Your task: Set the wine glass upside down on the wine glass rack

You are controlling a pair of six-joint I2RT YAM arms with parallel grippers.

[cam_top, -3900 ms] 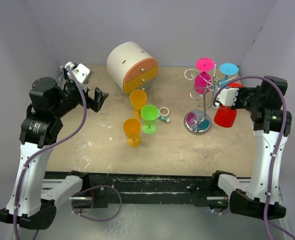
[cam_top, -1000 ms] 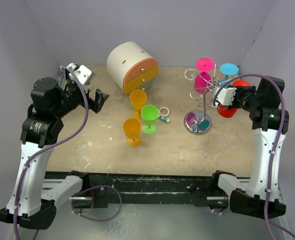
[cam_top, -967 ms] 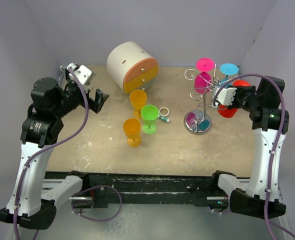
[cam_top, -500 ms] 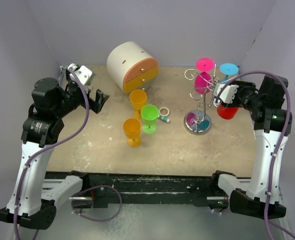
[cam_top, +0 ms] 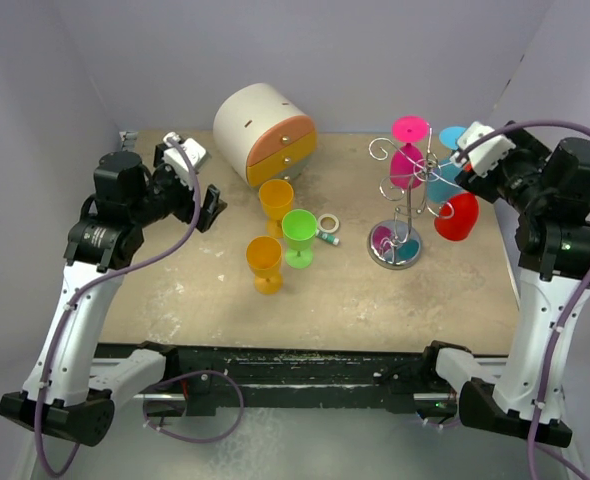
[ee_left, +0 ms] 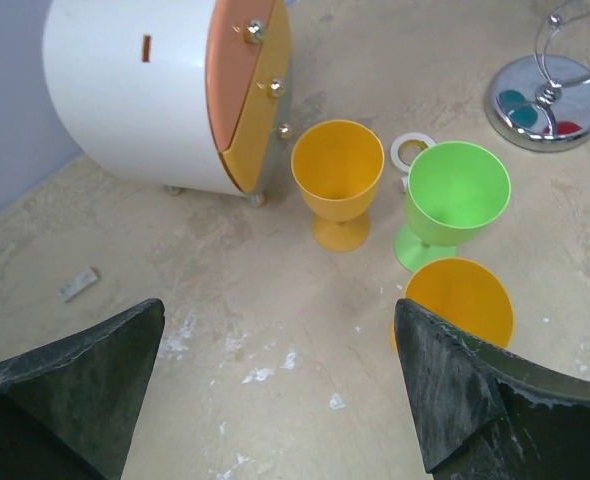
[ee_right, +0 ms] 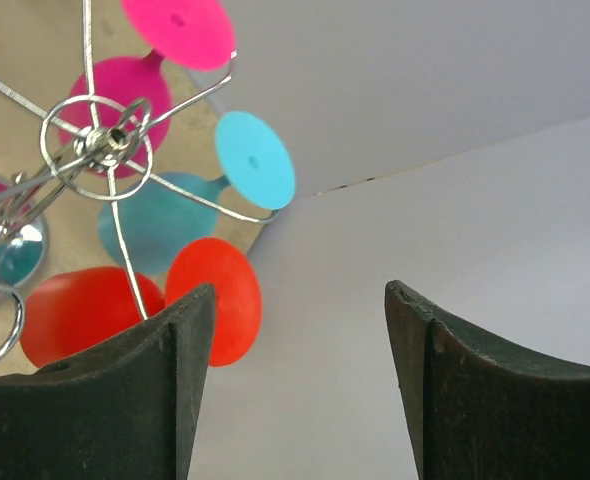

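Left arm: left gripper (cam_top: pixel 210 207) hangs above the left part of the table (cam_top: pixel 375 300), fingers spread wide and nothing between them; its wrist view shows bare tabletop in the gap. Just behind and right of it stands a white round drawer cabinet (cam_top: pixel 265 133) with an orange front and small knobs. In front of the cabinet is a close cluster of three upright goblets: a rear orange goblet (cam_top: pixel 276 200), a green goblet (cam_top: pixel 299 235) to its right and nearer, and a front orange goblet (cam_top: pixel 264 262) nearest the arms. The green goblet's foot is partly hidden by the front orange one in the left wrist view; cannot tell whether they touch. A small tape roll (cam_top: pixel 328 223) lies flat just right of the green goblet. Right of centre: the wine glass rack (cam_top: pixel 396 243) stands upright on its shiny disc base, well apart from the goblets. Three glasses sit on its wire arms with feet up. The pink glass (cam_top: pixel 407 160) is on the rear left and the teal glass (cam_top: pixel 440 185) to the right of it. The red wine glass (cam_top: pixel 457 217) is on the rack's right side, bowl down. In the right wrist view a wire arm crosses between its bowl and its foot, so it appears to hang from that arm. Right arm: right gripper (cam_top: pixel 462 160) is raised beside the top of the rack, above the red wine glass, fingers apart and gripping nothing. In the wrist view the glass's red foot shows behind the tip of one finger (ee_right: pixel 125 390) and partly in the gap.
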